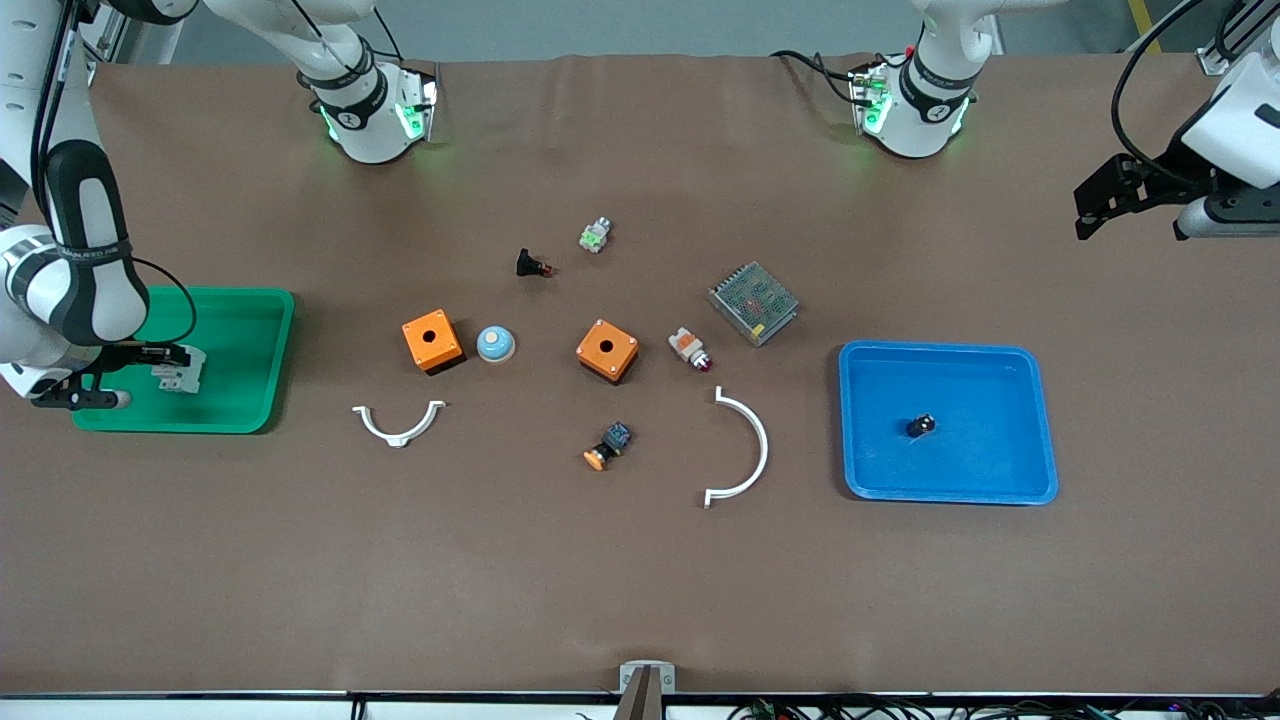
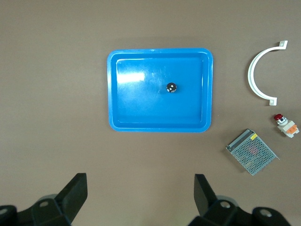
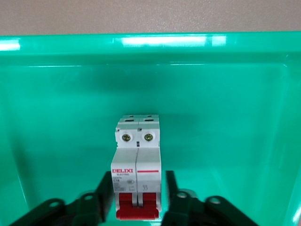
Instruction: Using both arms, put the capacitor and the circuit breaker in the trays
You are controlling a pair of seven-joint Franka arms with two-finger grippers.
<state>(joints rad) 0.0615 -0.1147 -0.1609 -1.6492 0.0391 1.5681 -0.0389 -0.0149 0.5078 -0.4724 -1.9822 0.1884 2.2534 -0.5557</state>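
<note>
At lower centre of the right wrist view, the white-grey rectangular circuit breaker with red toggle levers lies in the green plastic tray, flanked by the right gripper, fingers apart. The tiny black cylindrical capacitor rests in the blue plastic tray; the left gripper hangs spread over bare table.

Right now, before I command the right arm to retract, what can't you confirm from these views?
- Right wrist view: whether the right gripper touches the circuit breaker; the fingertips are close beside it.
- Front view: the right arm hides part of the green tray.
- Left wrist view: the capacitor in the blue tray is too small for markings.
</note>
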